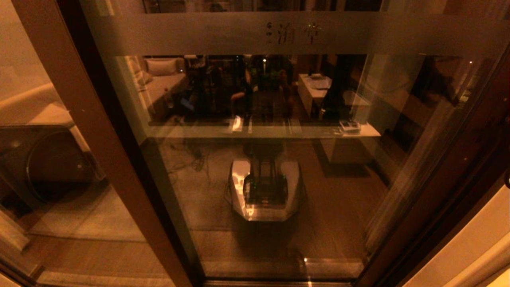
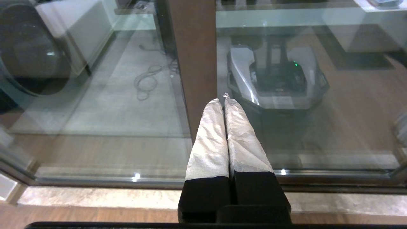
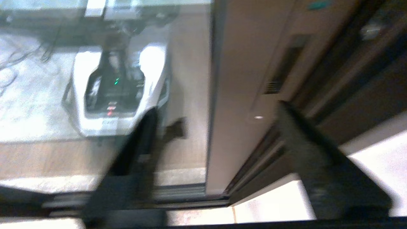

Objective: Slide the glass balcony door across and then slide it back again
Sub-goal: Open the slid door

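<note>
The glass balcony door [image 1: 279, 167] fills the head view, with a frosted band and faint characters [image 1: 293, 34] across its top. Its handle-side stile [image 1: 458, 159] runs down the right, close by the dark jamb. In the right wrist view that stile [image 3: 241, 79] shows its slim recessed handle [image 3: 286, 63]. My right gripper [image 3: 216, 108] is open in front of the stile, one dark finger [image 3: 140, 149] before the glass and the other [image 3: 318, 159] before the jamb, gripping nothing. My left gripper [image 2: 222, 98] is shut and empty, its white-wrapped fingers pointing at the brown upright [image 2: 194, 63] on the door's left. Neither gripper shows in the head view.
A round-doored washing machine [image 1: 44, 163] stands behind the left glass panel [image 1: 59, 99]. The glass reflects my own base [image 1: 265, 191] and the room. A pale stone sill [image 2: 95, 197] and the floor track [image 2: 334, 181] run along the bottom. A light wall [image 1: 470, 239] borders the right.
</note>
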Motion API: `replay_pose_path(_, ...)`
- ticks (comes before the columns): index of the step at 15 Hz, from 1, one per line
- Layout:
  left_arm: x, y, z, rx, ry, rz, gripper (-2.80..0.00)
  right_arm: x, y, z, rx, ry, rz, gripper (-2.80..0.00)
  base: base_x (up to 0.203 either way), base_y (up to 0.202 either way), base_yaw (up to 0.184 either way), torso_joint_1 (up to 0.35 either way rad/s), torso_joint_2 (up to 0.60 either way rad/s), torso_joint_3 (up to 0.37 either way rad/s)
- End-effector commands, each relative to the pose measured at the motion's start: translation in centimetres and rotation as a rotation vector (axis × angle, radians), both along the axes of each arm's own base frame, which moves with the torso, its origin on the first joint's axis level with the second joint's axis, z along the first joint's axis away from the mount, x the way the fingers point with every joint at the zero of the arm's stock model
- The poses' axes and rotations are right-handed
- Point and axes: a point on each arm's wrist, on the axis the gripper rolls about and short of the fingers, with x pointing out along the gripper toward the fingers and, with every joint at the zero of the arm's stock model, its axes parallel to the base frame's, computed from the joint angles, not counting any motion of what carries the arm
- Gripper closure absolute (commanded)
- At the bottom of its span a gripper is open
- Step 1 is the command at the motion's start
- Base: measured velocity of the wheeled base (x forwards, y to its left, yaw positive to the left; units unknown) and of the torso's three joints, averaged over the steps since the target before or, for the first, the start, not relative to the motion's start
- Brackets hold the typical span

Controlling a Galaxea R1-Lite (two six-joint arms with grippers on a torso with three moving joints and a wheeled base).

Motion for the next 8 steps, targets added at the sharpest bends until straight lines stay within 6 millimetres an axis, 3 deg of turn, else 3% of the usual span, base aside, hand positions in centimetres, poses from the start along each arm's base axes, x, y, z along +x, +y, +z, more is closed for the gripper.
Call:
replay_pose_path(1,0.0,0.0,0.0,0.001,0.0,0.0,0.0,-0.7,-0.2,0.6,-0.012,-0.021,-0.017,0.0,0.0,0.0,0.0,0.0,0.0,0.0)
replay_pose_path(8,0.0,0.0,0.0,0.001,0.0,0.0,0.0,1.8,-2.5,0.1,-0.055,0.012,-0.211,0.0,0.0,0.0,0.0,0.0,0.0,0.0)
